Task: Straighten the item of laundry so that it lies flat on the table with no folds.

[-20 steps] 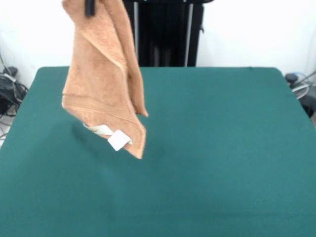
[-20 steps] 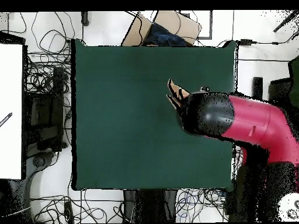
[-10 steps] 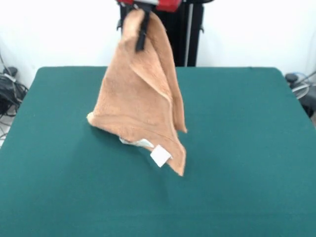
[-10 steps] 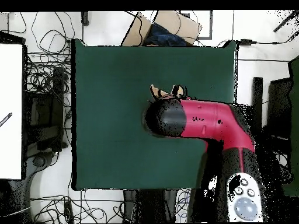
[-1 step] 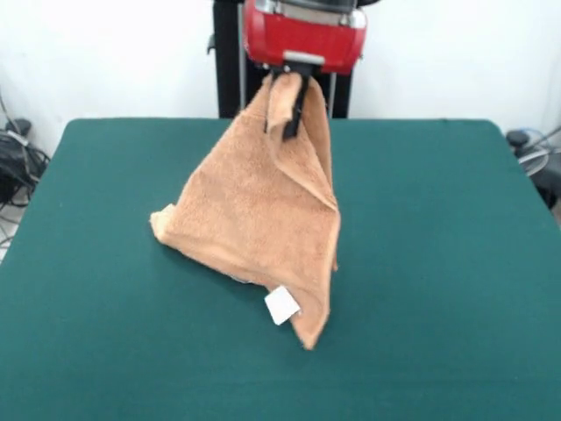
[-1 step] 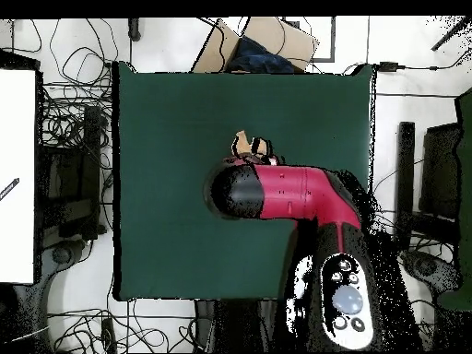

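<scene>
The tan terry-cloth towel (image 5: pixel 259 224) hangs as a tent just left of the frame's centre in the front view, its top corner pinched in the black gripper (image 5: pixel 287 118) under the red wrist near the top middle. The jaws are clamped together on that corner. A second ago the towel swung clear of the dark-green cloth-covered bench (image 5: pixel 438 263) at the upper left; since then it has travelled toward the middle and come down, so its lower edge and the corner with the white tag (image 5: pixel 281 306) now rest on the bench. In the overhead view the red and black arm (image 6: pixel 295 198) covers most of the towel, leaving only a scrap showing above it. The cloth is still draped in folds, so the task looks unfinished; the touchdown likely gives an anchor for dragging it out flat.
</scene>
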Tool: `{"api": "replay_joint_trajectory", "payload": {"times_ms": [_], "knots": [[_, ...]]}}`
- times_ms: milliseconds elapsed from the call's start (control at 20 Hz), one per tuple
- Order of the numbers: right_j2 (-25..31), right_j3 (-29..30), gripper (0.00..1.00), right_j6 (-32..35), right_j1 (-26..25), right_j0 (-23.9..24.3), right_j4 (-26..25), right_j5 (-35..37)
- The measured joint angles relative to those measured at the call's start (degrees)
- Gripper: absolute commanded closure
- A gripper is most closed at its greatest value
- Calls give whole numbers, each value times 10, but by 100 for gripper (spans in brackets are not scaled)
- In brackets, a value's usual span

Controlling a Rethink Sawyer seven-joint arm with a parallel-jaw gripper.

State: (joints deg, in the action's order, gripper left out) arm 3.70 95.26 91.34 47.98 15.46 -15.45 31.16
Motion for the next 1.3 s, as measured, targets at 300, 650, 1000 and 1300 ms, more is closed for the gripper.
{"api": "replay_joint_trajectory", "payload": {"times_ms": [300,650,1000,1300], "knots": [[-19,4,100,2,-13,-24,21,-1],[-72,35,100,25,-7,-88,54,-1],[-106,80,100,87,12,-158,99,-1],[-114,109,100,120,25,-175,134,-1]]}}
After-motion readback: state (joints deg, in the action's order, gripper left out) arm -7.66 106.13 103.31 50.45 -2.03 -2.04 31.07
